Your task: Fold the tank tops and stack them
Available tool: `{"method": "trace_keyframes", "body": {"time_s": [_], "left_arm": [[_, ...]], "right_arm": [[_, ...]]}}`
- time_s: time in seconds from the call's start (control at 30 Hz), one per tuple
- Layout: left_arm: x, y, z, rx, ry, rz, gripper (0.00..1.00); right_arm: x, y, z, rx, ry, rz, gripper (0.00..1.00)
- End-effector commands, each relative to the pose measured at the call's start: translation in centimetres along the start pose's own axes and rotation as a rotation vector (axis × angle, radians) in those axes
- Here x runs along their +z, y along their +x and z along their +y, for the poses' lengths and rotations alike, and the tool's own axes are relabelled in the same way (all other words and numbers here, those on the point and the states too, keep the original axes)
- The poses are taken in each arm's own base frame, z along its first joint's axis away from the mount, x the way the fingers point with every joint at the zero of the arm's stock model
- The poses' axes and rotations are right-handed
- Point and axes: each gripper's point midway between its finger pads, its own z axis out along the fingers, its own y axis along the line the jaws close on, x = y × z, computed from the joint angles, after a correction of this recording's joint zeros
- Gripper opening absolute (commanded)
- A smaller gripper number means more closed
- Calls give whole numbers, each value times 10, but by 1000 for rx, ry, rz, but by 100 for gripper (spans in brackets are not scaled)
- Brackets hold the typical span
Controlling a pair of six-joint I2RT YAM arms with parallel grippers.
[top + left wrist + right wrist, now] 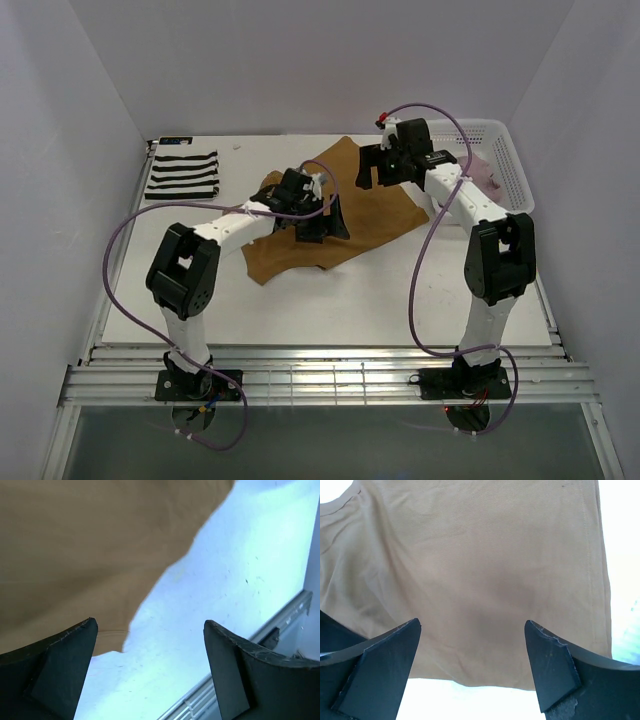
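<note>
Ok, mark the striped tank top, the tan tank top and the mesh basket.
striped tank top (182,175): top external view, middle of the folded cloth.
tan tank top (378,215): top external view, flat right part.
mesh basket (515,170): top external view, right wall.

Table (330,300): striped top (183,175), seemingly folded; tan top (385,210) spread; basket (515,165).

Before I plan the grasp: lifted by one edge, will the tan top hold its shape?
Probably not: the tan top lies rumpled with wavy edges, so it likely drapes limply. It looks thin, so probably light. Pushed across the table, it would likely bunch.
</note>
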Motion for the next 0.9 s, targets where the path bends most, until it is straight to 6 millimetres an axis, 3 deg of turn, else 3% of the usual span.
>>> {"method": "trace_keyframes", "body": {"time_s": [0.0,0.1,0.2,0.33,0.57,0.6,0.67,0.7,0.73,0.87], "left_arm": [[12,14,-25,-58,89,7,98],[36,36,-36,-49,103,72,98],[56,57,-25,-65,61,144,98],[62,81,0,-100,-14,191,98],[30,133,34,-143,-107,245,98],[20,135,32,-140,-105,232,98],[8,157,50,-154,-161,252,98],[3,161,54,-156,-175,251,98],[-6,168,58,-158,-188,250,98],[-28,181,69,-159,-238,246,98]], "right_arm": [[1,10,-5,27,19,12,90],[7,21,-9,56,17,41,90],[17,27,-17,75,24,62,90],[34,44,-26,98,26,116,90],[48,80,-25,167,7,197,90],[48,95,-23,184,-1,229,90],[41,106,-18,225,2,237,90],[39,133,-17,252,1,269,90],[30,133,-11,260,-5,250,90],[5,186,6,339,10,293,90]]}}
